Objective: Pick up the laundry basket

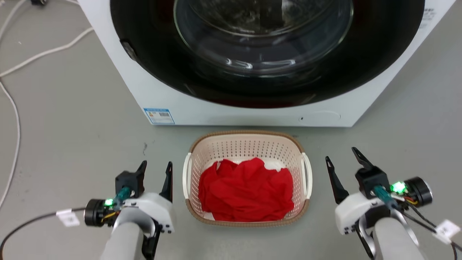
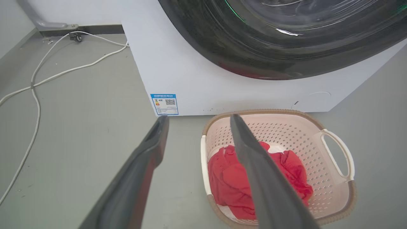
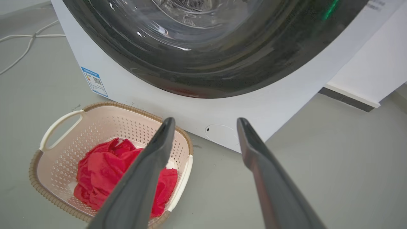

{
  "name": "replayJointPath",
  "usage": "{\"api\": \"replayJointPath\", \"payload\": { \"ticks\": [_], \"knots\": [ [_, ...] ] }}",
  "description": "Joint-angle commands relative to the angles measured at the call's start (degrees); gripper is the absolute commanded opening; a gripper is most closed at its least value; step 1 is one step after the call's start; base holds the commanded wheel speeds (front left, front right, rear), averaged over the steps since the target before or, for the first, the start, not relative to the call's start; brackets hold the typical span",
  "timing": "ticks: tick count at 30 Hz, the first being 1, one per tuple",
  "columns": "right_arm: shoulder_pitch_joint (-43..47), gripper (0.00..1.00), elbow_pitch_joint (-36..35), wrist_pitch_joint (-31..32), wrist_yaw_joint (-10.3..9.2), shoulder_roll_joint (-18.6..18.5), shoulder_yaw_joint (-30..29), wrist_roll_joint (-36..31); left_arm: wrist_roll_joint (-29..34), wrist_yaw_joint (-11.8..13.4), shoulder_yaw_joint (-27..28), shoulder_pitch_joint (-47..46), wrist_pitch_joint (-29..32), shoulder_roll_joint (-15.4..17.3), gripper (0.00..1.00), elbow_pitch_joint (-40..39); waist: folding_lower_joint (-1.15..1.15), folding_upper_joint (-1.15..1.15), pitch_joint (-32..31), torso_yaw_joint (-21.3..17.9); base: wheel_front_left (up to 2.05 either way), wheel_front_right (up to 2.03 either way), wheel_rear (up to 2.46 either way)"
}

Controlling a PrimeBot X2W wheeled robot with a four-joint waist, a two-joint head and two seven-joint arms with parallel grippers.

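Note:
The laundry basket (image 1: 247,144) stands on the grey floor just in front of the washing machine, cream with perforated walls, a brown woven-look rim and white side handles. A crumpled red cloth (image 1: 246,190) lies inside it. My left gripper (image 1: 156,167) hovers open just left of the basket's left handle, holding nothing. My right gripper (image 1: 341,154) is open a little to the right of the right handle, also holding nothing. The left wrist view has the basket (image 2: 330,197) at lower right; the right wrist view has the basket (image 3: 63,127) at lower left.
A white front-loading washing machine (image 1: 252,115) with a dark round door stands right behind the basket. White cables (image 1: 14,108) trail over the floor at far left. A white wall base (image 3: 365,73) stands right of the machine.

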Motion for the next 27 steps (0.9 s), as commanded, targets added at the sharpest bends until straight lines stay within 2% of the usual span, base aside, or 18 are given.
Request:
{"api": "replayJointPath", "payload": {
  "ticks": [1, 8, 15, 20, 27],
  "knots": [
    [-2.56, 1.0, 2.32, -0.14, -0.06, -0.11, 0.22, -0.52, 0.3, -0.5, -0.16, -2.39, -0.14, 0.42, 1.0, 2.39, 0.0, 0.0, 2.55, -0.62, 0.0, 0.0, 0.0],
    [-12.07, 1.0, 16.6, -0.13, -0.06, -0.1, 0.99, -2.34, 0.1, -2.05, -2.67, -13.07, -0.1, 1.19, 1.0, 17.88, 0.0, 0.0, 8.01, -1.18, 0.0, 0.0, 0.0],
    [-21.59, 1.0, 29.59, 1.3, -0.06, -0.07, 3.34, -1.1, -0.63, -2.82, -5.38, -21.54, 1.27, 1.72, 1.0, 28.26, 0.0, 0.0, 13.17, -1.35, 0.0, 0.0, 0.0],
    [-26.92, 1.0, 35.56, 3.06, -0.06, -0.08, 5.62, 0.29, -1.65, -2.86, -7.43, -25.62, 2.69, 1.52, 1.0, 32.25, 0.0, 0.0, 16.36, -1.08, 0.0, 0.0, 0.0],
    [-32.15, 1.0, 40.14, 5.14, -0.06, -0.08, 7.98, 2.0, -4.18, -2.88, -11.01, -29.16, 4.93, 1.46, 1.0, 34.16, 0.0, 0.0, 20.78, -0.81, 0.0, 0.0, 0.0]
  ]
}}
